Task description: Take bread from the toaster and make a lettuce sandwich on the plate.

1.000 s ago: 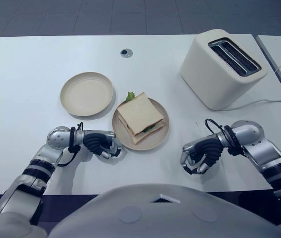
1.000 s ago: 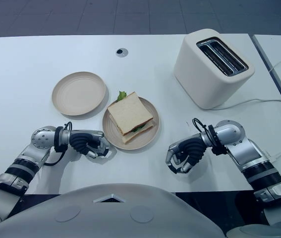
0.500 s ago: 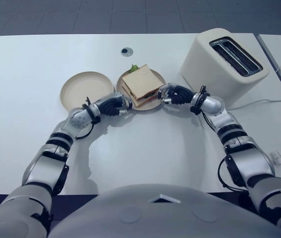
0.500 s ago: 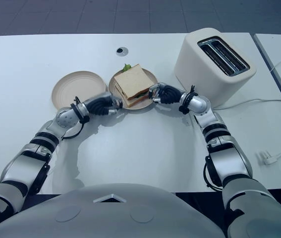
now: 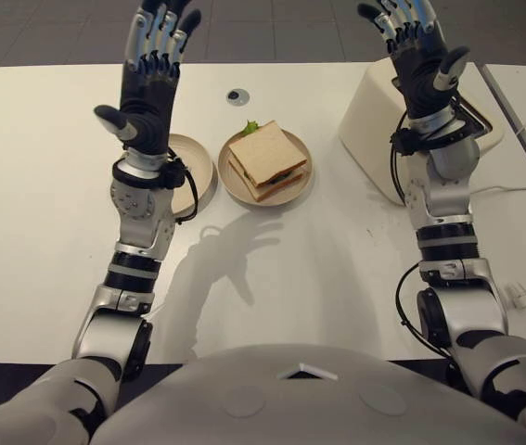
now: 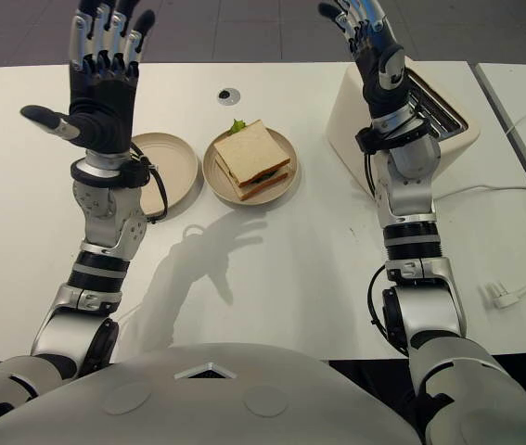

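Note:
A sandwich (image 5: 267, 161) of two bread slices with lettuce (image 5: 250, 127) poking out at the back lies on a tan plate (image 5: 236, 183) at the table's middle. The cream toaster (image 5: 366, 109) stands at the back right, partly behind my right arm. My left hand (image 5: 148, 79) is raised high above the table, palm toward me, fingers spread, holding nothing. My right hand (image 5: 417, 51) is raised likewise in front of the toaster, fingers spread, empty.
A second tan plate (image 5: 195, 162), with nothing on it, lies just left of the sandwich plate, partly behind my left forearm. A white cable (image 5: 513, 193) and plug (image 5: 522, 295) trail over the table's right side. A small dark hole (image 5: 237, 95) sits in the tabletop at the back.
Both hands let go of the sandwich plate, which they had pushed to the table's middle, and rose up with fingers spread. The plate with the sandwich stays where it was set.

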